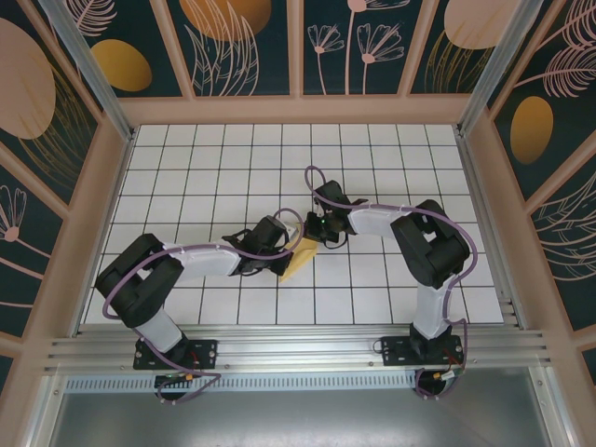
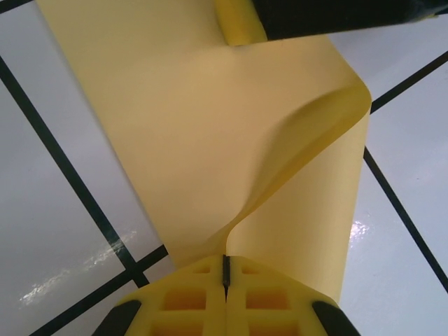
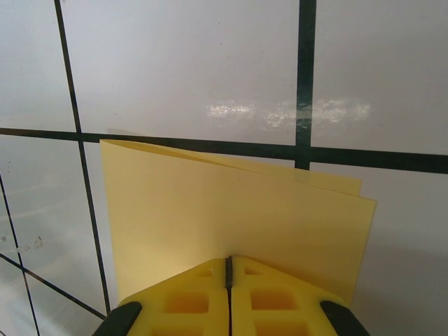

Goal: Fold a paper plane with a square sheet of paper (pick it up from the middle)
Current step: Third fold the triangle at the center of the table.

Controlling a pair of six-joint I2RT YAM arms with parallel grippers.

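Yellow and thin, the sheet of paper [image 1: 300, 263] is folded over on itself and held between two robot arms, above the middle of a white table [image 1: 205, 168] ruled with dark grid lines. From above, the sheet looks like a small slanted wedge. Its lower end points toward the arms' bases and its upper end is tucked between the two tools. Whether that lower end rests on the table cannot be told.

The left tool [image 2: 225, 274] is clamped on one edge of the sheet. Its two yellow fingers meet with only a dark seam between them, and the paper rises out of that seam. One layer spreads broad and flat, while a second layer bulges up to the right of the pinch and curls back in a soft loop. At the sheet's far end, a yellow finger [image 2: 239, 21] under a black body touches the paper.

The right tool [image 3: 228, 274] is likewise closed on the sheet, gripping its edge. From this side two layers show, meeting at the upper left corner and parting slightly toward the right.

Beneath the sheet lie glossy white tiles. Well beyond it stand dark wall panels [image 1: 242, 47] painted with orange discs and pale plants.
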